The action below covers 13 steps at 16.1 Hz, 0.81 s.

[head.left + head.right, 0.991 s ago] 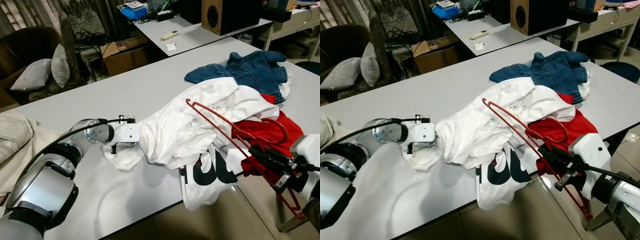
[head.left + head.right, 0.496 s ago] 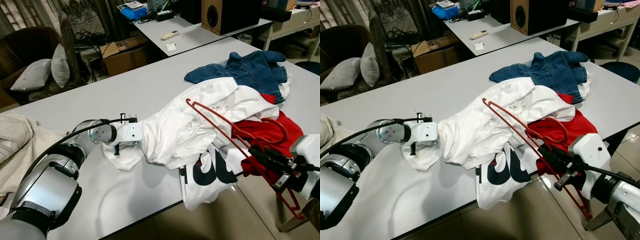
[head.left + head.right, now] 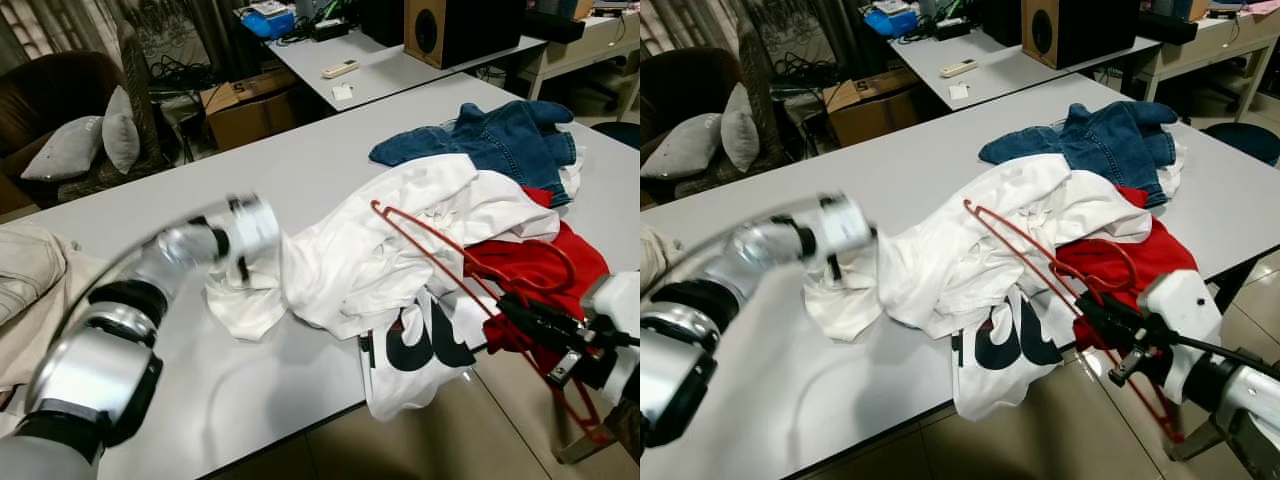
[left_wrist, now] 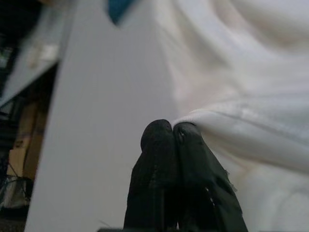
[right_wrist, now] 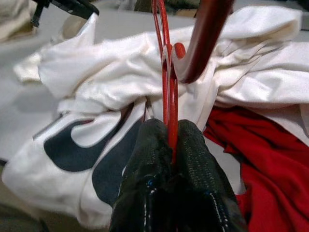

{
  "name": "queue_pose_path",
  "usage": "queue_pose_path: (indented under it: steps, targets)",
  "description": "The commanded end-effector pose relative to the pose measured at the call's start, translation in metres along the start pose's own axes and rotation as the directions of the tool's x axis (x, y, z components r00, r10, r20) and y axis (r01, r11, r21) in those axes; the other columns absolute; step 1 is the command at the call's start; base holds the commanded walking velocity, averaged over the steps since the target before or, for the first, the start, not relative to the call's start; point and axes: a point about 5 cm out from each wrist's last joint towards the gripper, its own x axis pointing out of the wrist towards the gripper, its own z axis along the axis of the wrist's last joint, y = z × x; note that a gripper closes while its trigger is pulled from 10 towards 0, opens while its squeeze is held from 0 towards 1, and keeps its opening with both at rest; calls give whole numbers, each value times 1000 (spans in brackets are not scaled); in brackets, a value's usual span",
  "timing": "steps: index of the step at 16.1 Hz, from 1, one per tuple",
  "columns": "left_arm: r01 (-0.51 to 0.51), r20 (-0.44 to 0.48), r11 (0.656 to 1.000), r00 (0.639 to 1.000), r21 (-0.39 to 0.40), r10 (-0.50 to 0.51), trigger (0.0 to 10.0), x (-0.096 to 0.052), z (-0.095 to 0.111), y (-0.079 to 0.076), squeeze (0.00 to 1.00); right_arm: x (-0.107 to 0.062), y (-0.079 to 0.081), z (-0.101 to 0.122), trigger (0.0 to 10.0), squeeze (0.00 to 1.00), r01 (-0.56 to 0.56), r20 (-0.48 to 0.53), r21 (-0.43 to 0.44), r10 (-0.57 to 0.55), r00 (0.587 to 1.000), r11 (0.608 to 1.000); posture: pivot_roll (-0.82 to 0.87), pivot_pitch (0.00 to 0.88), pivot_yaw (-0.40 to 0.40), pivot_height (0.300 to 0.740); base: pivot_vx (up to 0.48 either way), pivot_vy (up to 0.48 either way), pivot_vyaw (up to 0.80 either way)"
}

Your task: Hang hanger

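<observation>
Your left gripper (image 4: 172,126) is pinched closed on the edge of the white shirt (image 3: 390,235), lifted above the grey table (image 3: 300,170), arm blurred. The shirt lies heaped mid-table, jeans (image 3: 490,140) behind it, red cloth (image 3: 540,260) beside it. Your right gripper (image 5: 170,131) is clamped on the red hanger (image 3: 440,250) at the table's front edge, the hanger's far end held above the shirt.

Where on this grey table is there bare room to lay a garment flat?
Bare grey tabletop lies behind the white T-shirt, left of the blue denim jeans, and along the near edge. The right side is crowded with the red garment and red wire hanger.
</observation>
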Motion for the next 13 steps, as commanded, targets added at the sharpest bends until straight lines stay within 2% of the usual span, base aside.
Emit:
queue_pose_path:
  steps: [1,2,5,6,9,11,12,13]
  targets:
    - [-41,49,999,998,-33,43,0,-9,8,19,0,-1,7,13,10000,0,-48,74,-17,49,996,999,-84,0,207,740,0,0,0]
    - [-30,97,998,995,-50,34,0,-12,15,26,0,0,12,16,10000,0,-87,95,-6,88,992,996,-84,0,207,740,0,0,0]
    - [-50,157,997,986,-65,59,0,-17,27,37,0,4,23,17,10000,0,-180,88,-10,180,980,984,-84,0,195,740,0,0,0]
    - [-74,176,995,981,-62,84,0,-21,33,46,0,5,28,19,10000,0,-234,93,-3,233,968,972,-80,0,186,740,0,0,0]
    - [-44,165,998,985,-32,49,0,-25,35,48,0,11,33,24,10000,0,-312,116,3,309,944,950,-72,0,164,740,0,0,0]
    - [-34,160,999,986,-29,39,0,-25,34,47,0,17,37,22,10000,0,-344,98,10,342,935,939,-71,0,159,740,0,0,0]
    - [-27,165,999,986,-24,30,0,-25,36,46,0,26,40,17,10000,0,-358,65,15,356,932,934,-72,0,157,740,0,0,0]
    - [-14,177,1000,984,-19,17,0,-25,39,45,0,46,40,10,10000,0,-319,21,10,319,948,948,-74,0,157,740,0,0,0]
